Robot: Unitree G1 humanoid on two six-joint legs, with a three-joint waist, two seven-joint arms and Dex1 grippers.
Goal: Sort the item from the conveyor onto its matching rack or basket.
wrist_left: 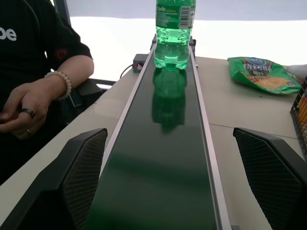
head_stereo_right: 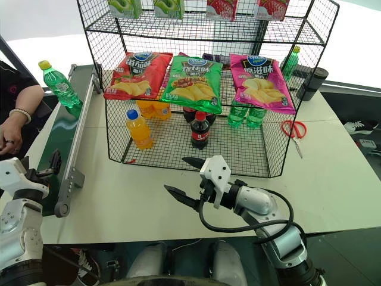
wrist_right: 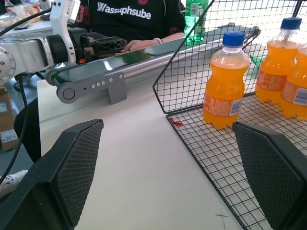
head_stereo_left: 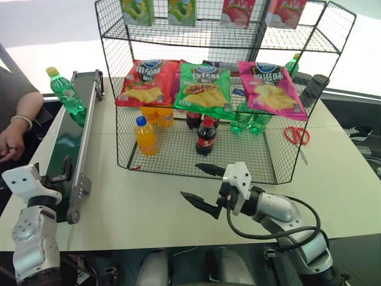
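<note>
Item: we see the small clear-green plastic soda bottle w/ yellow screw cap upright at far end of the long dark green conveyor belt, apart from both grippers.
L gripper: jaws wide apart, straddling belt's near end, nothing held.
R gripper: jaws spread, empty, in front of the black wire-mesh rack.
Handling: we judge it light-ish, stiff, smooth, prob. slippery, tippy.
Grip: we'd take the body at label height, not the cap.
</note>
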